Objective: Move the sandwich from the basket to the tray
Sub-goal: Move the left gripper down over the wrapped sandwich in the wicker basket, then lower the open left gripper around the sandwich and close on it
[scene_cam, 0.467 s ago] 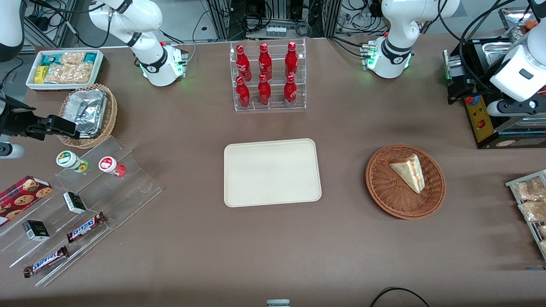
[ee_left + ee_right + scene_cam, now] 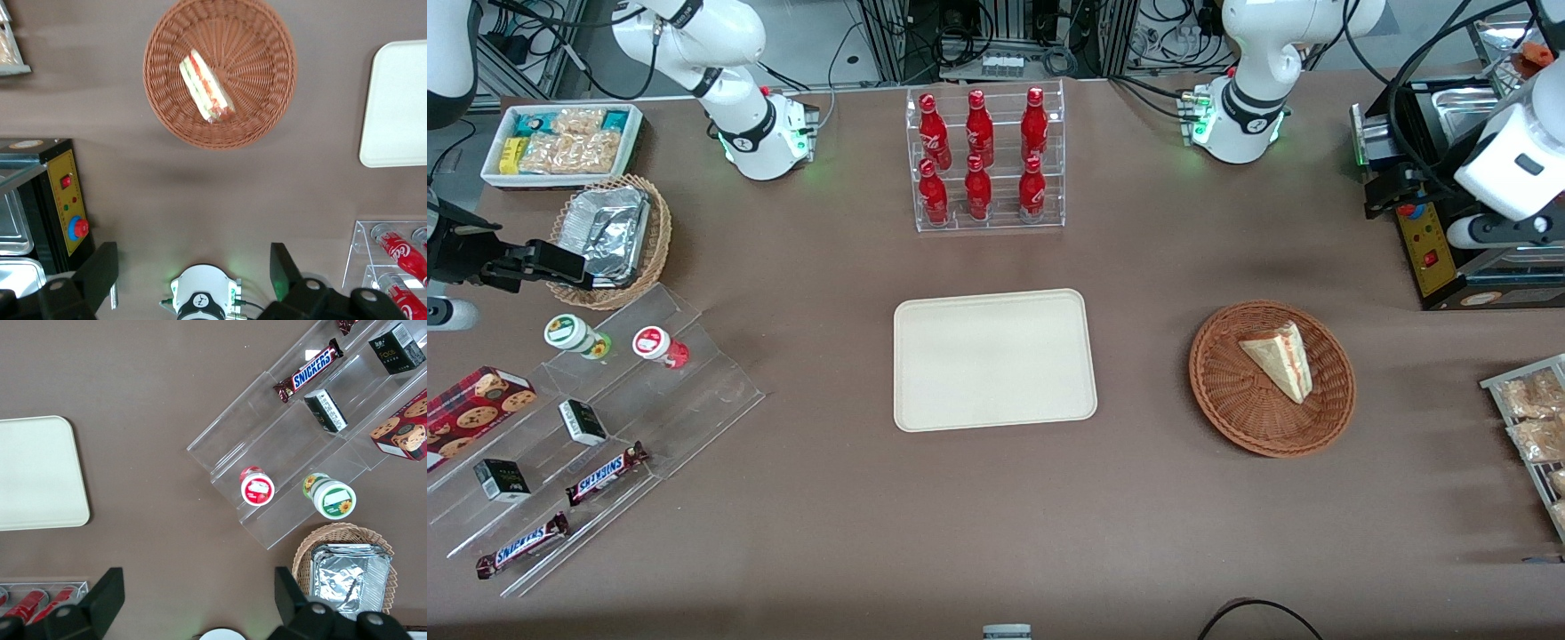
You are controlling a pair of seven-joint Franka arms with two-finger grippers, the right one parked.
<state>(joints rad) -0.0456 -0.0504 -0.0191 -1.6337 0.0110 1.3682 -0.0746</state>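
Sandwich (image 2: 207,92) wedge, red-green filling, in basket (image 2: 267,100); jaws (image 2: 193,270) apart, high above.

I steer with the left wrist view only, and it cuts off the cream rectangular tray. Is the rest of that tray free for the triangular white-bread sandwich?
Observer: Yes. The front view shows the whole cream rectangular tray, bare from rim to rim.
Operator: Does anything stand between it and the round reddish-brown wicker basket?
Observer: No. Only brown tablecloth lies between the tray and the basket, where the sandwich lies.
Operator: Where is my gripper relative to the basket?
Observer: The open gripper hangs farther from the front camera than the basket, near the black machine with the yellow panel, not over the sandwich.
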